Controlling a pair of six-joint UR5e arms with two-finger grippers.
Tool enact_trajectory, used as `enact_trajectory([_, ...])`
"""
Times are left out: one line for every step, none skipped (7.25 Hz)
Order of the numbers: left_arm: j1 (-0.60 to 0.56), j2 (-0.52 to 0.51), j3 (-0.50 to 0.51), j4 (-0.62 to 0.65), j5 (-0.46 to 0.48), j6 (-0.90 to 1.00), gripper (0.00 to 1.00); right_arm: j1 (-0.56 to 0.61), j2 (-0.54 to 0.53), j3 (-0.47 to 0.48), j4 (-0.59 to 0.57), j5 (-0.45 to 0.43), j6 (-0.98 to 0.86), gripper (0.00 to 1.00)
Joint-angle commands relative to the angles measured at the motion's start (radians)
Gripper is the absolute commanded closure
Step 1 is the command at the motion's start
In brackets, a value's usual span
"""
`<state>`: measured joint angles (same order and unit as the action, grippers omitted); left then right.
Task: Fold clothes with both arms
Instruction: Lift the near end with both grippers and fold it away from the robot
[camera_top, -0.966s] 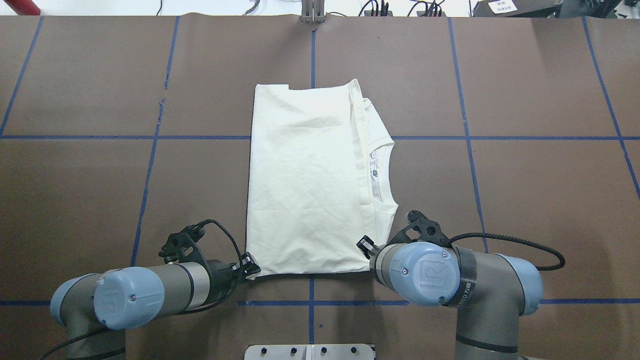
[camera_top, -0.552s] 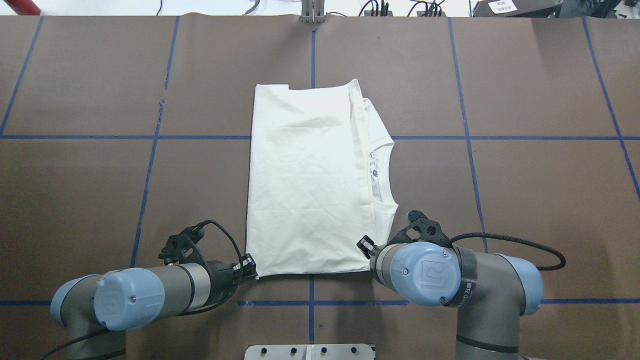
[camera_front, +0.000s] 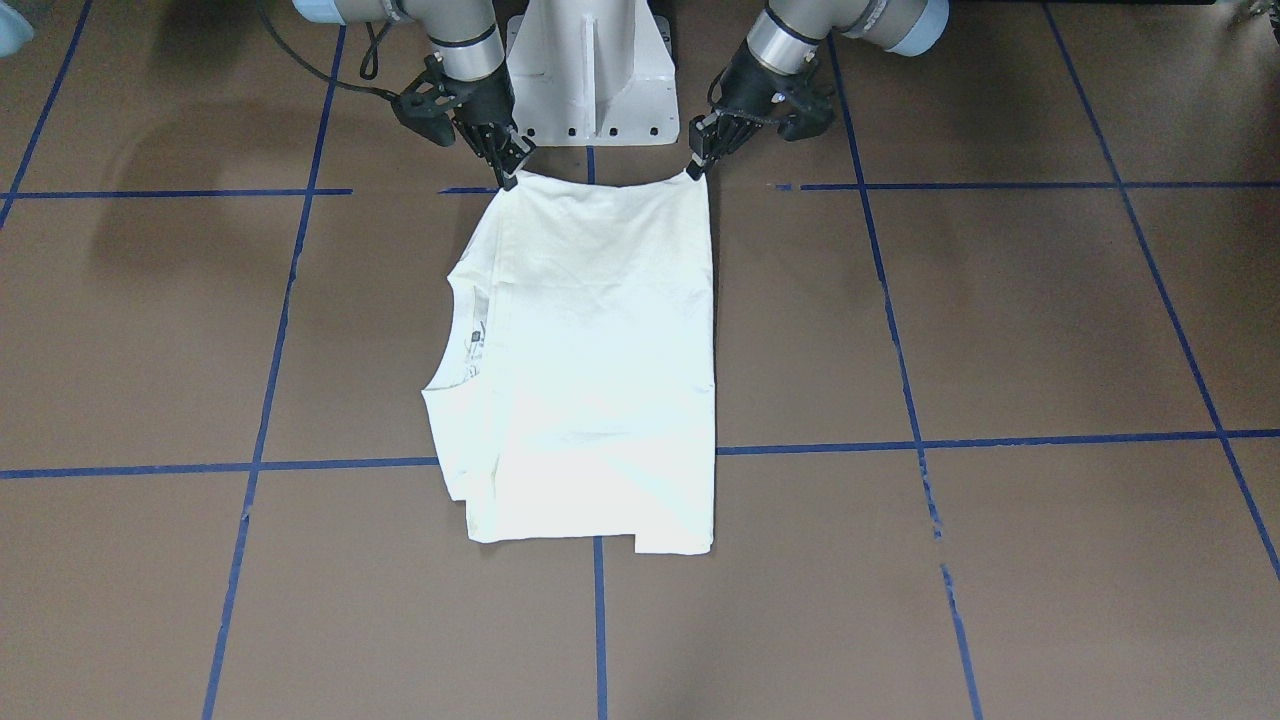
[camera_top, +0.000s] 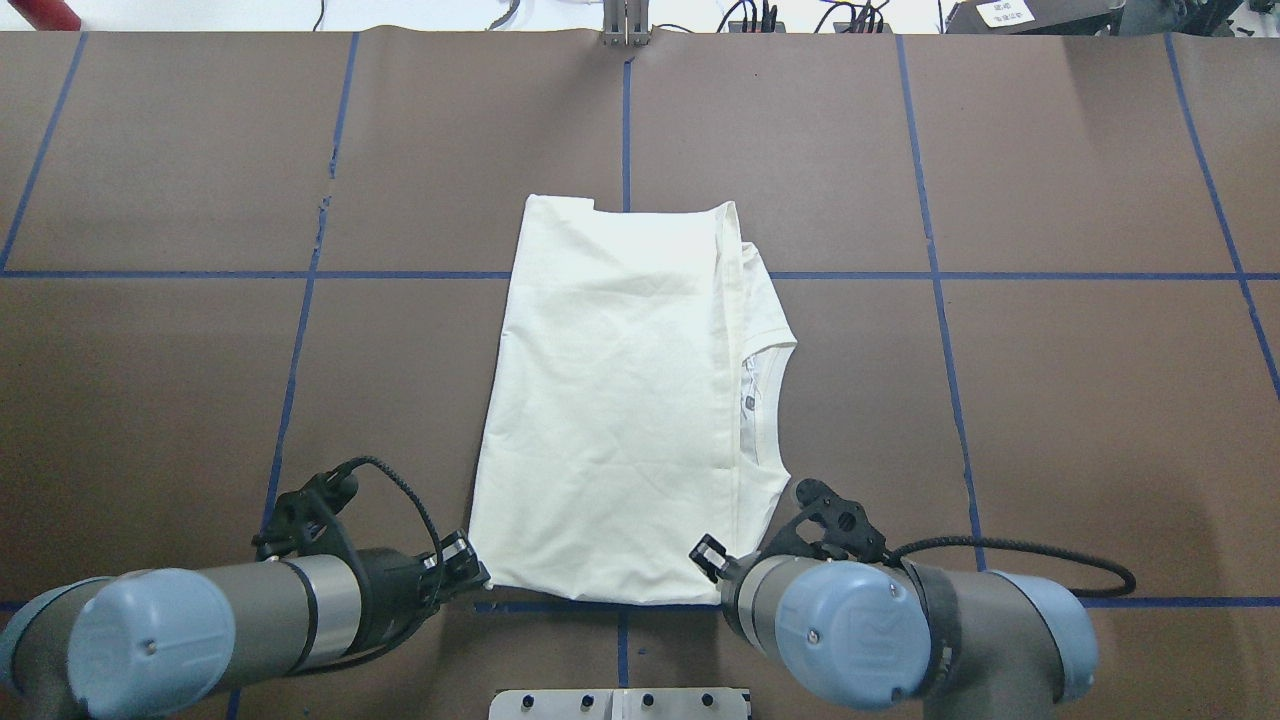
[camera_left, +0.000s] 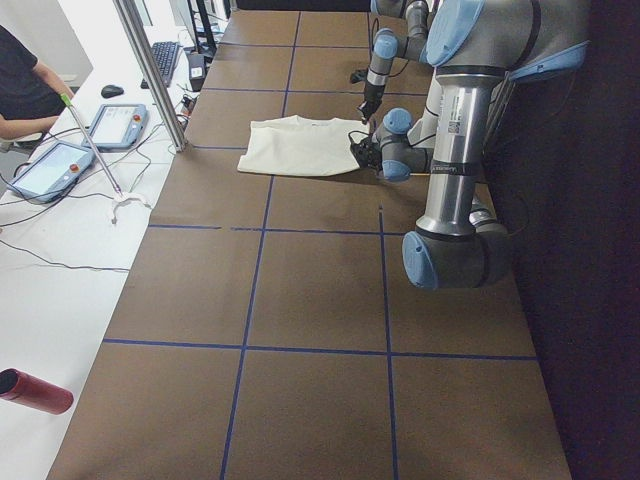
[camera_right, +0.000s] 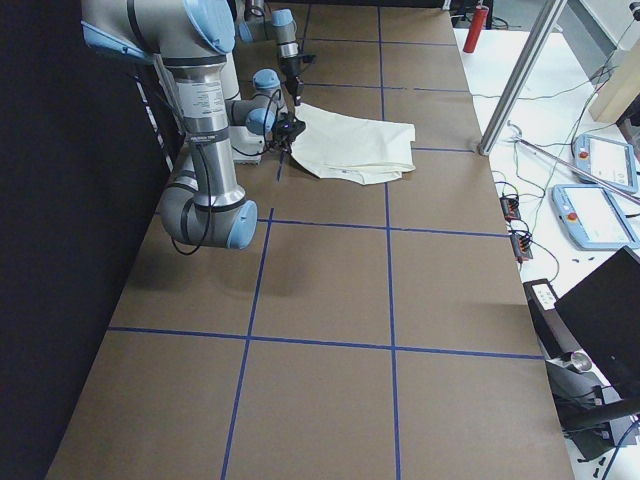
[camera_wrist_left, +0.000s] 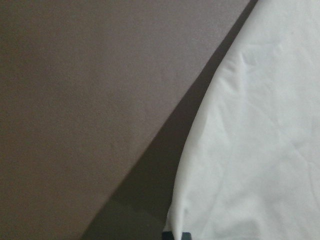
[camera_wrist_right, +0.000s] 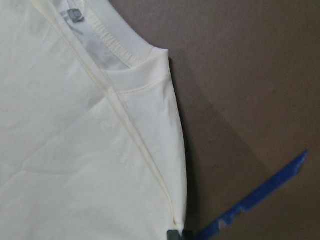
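Observation:
The cream-white T-shirt lies folded into a tall rectangle on the brown table, also seen from the front. Its ribbed collar faces right. The cat print is hidden. My left gripper is shut on the shirt's near left corner, which shows on the right in the front view. My right gripper is shut on the near right corner. Both corners are lifted slightly. The wrist views show cloth and the collar close up.
Blue tape lines cross the brown table cover. The white pedestal stands between the arms, just behind the shirt's near edge. An operator's desk with tablets lies beyond the table's far edge. A red bottle lies there too.
Both grippers have drawn back toward the robot's base, dragging the whole shirt nearer along the table. The left gripper has closed onto the near left corner.

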<state>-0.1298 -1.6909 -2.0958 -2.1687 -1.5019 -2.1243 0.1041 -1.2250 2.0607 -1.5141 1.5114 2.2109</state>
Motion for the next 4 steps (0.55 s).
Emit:
enact_trajectory([0.114,0.031,-0.122,0.081,0.096,-0.080,1.00,-0.080,-0.089,0.134,-0.003,-0.049,0.001,1.00])
enact_trajectory([0.111,0.010,-0.148,0.125,0.094,-0.077,1.00,-0.049,-0.100,0.156,-0.005,-0.050,0.000,1.00])
enact_trajectory([0.032,-0.068,-0.129,0.210,0.092,-0.041,1.00,0.006,-0.091,0.160,-0.005,-0.050,-0.005,1.00])
enact_trajectory([-0.126,-0.257,-0.060,0.328,0.054,0.101,1.00,0.062,-0.070,0.142,-0.002,-0.045,-0.026,1.00])
